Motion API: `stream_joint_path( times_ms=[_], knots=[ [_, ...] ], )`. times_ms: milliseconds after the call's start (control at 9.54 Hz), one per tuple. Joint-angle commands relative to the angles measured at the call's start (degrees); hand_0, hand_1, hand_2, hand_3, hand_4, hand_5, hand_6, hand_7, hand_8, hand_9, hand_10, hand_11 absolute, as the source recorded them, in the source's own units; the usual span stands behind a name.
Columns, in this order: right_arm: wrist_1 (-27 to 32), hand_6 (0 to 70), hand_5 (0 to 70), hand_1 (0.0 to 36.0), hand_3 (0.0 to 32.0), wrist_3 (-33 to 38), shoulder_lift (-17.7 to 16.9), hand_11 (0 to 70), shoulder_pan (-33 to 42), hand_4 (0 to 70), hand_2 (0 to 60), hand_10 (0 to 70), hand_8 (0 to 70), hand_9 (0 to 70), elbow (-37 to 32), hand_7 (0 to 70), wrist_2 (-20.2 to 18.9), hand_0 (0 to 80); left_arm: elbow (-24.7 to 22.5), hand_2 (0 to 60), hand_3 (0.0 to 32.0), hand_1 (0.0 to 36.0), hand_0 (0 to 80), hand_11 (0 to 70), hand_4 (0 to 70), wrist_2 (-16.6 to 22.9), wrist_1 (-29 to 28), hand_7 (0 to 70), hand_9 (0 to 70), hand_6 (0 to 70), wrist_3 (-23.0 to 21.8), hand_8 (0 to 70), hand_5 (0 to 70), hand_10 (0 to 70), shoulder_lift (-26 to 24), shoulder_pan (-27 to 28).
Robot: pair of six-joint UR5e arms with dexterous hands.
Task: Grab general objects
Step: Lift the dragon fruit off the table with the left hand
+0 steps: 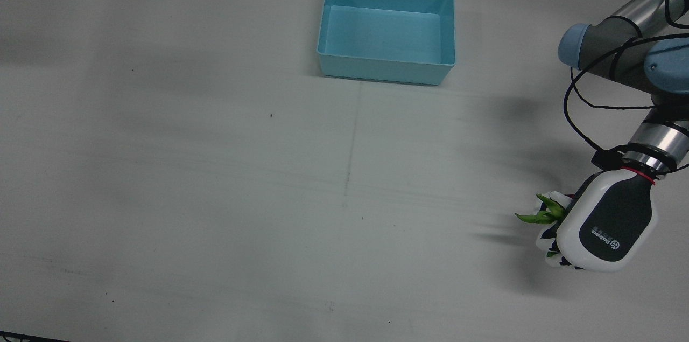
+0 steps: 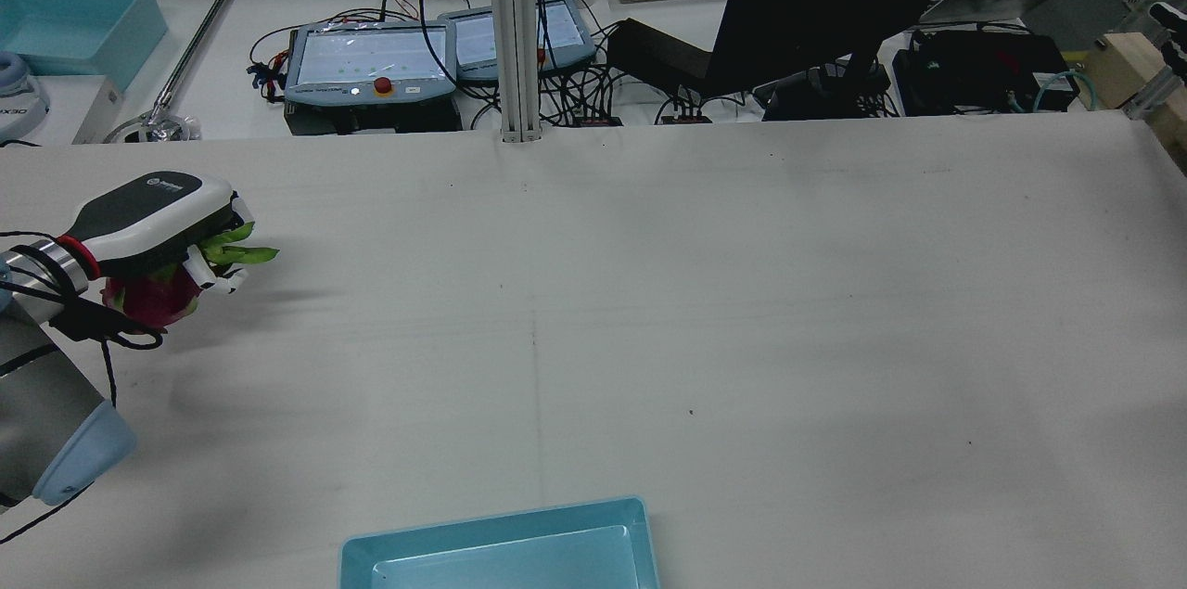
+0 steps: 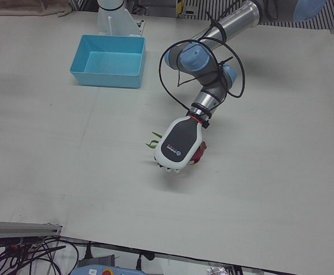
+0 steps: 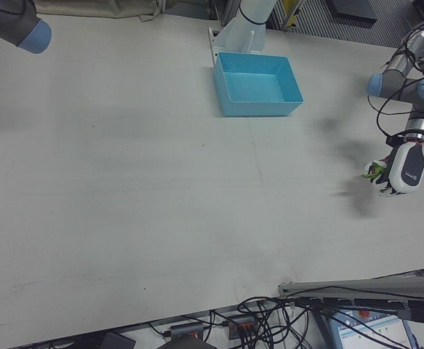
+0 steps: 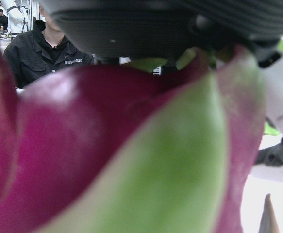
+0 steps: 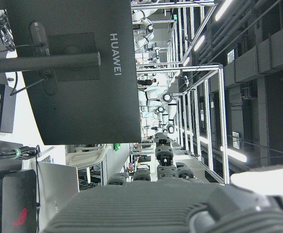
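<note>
My left hand (image 1: 603,223) is shut on a pink dragon fruit with green leaf tips (image 1: 541,215), palm down, over the table on my left side. The fruit (image 2: 153,301) sits under the palm (image 2: 148,218), its leaves poking out past the fingers. The shadow lies apart from the hand, so the fruit looks lifted a little off the table. Hand (image 3: 180,143) and fruit (image 3: 199,153) also show in the left-front view. The fruit (image 5: 107,160) fills the left hand view. Of my right hand, only a dark ribbed part (image 6: 156,208) shows in its own view.
An empty light-blue bin (image 1: 387,70) stands at the table's robot-side middle, also in the rear view (image 2: 501,533) and the left-front view (image 3: 106,77). The right arm's elbow (image 4: 12,22) is high at the near right corner. Monitors and cables lie beyond the table.
</note>
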Motion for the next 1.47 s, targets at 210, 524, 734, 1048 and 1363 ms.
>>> stream_joint_path(
  times_ms=[210, 524, 734, 1048, 1363],
  knots=[
    [0.0, 0.0, 0.0, 0.0, 0.0, 0.0, 0.0, 0.0, 0.0, 0.0, 0.0, 0.0, 0.0, 0.0, 0.1, 0.0, 0.0, 0.0, -0.8, 47.5, 0.0, 0.0, 42.3, 70.0, 70.0, 9.8, -9.0, 70.0, 70.0, 70.0, -21.2, 70.0, 70.0, 70.0, -2.5, -7.6],
    [0.0, 0.0, 0.0, 0.0, 0.0, 0.0, 0.0, 0.0, 0.0, 0.0, 0.0, 0.0, 0.0, 0.0, 0.1, 0.0, 0.0, 0.0, -0.9, 49.7, 0.0, 0.0, 44.9, 70.0, 70.0, 16.3, -19.5, 70.0, 70.0, 70.0, -35.5, 70.0, 70.0, 70.0, -1.9, -11.4],
    [0.0, 0.0, 0.0, 0.0, 0.0, 0.0, 0.0, 0.0, 0.0, 0.0, 0.0, 0.0, 0.0, 0.0, 0.0, 0.0, 0.0, 0.0, -2.0, 52.0, 0.0, 0.0, 46.0, 70.0, 70.0, 19.7, -21.9, 70.0, 70.0, 70.0, -40.6, 70.0, 70.0, 70.0, -2.3, -10.9],
    [0.0, 0.0, 0.0, 0.0, 0.0, 0.0, 0.0, 0.0, 0.0, 0.0, 0.0, 0.0, 0.0, 0.0, 0.0, 0.0, 0.0, 0.0, -4.5, 59.0, 0.0, 0.0, 47.4, 70.0, 70.0, 21.2, -22.5, 70.0, 70.0, 70.0, -47.0, 70.0, 70.0, 70.0, -1.9, -7.4],
    [0.0, 0.0, 0.0, 0.0, 0.0, 0.0, 0.0, 0.0, 0.0, 0.0, 0.0, 0.0, 0.0, 0.0, 0.0, 0.0, 0.0, 0.0, -8.6, 60.0, 0.0, 0.4, 48.4, 70.0, 70.0, 22.3, -19.9, 70.0, 70.0, 70.0, -48.4, 70.0, 70.0, 70.0, -2.2, 0.3]
  ],
)
